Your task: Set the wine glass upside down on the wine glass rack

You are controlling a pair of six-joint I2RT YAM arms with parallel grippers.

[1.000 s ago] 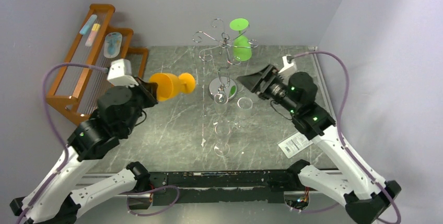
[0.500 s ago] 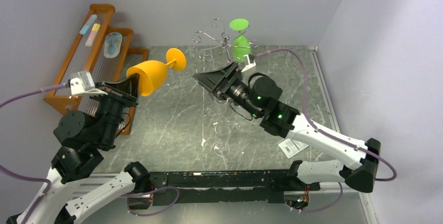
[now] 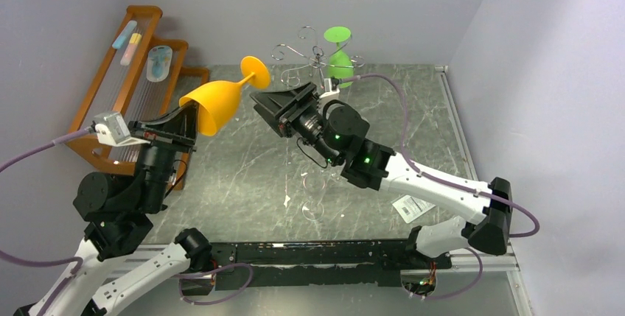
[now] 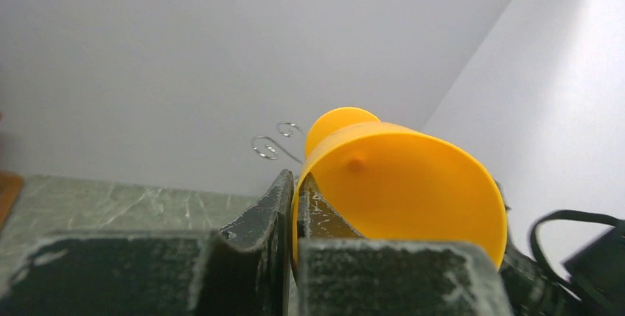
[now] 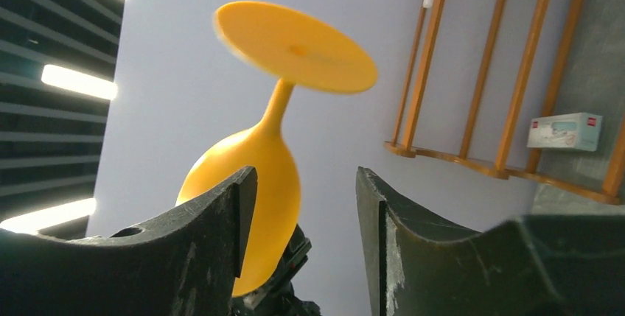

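My left gripper is shut on the rim of an orange wine glass, held high with its round foot pointing up and to the right. In the left wrist view the fingers pinch the bowl's wall. My right gripper is open and empty, raised just right of the glass near its stem. Its wrist view shows the glass ahead between the open fingers. The chrome wire wine glass rack stands at the back centre with a green wine glass hanging upside down on it.
A brown wooden stepped rack with small items stands at the left. Several clear glasses stand in the middle of the marble table. A white label lies at the right front.
My left arm lifted the orange glass and tipped its foot upward. My right arm swung left across the table and rose to beside the glass stem, jaws open.
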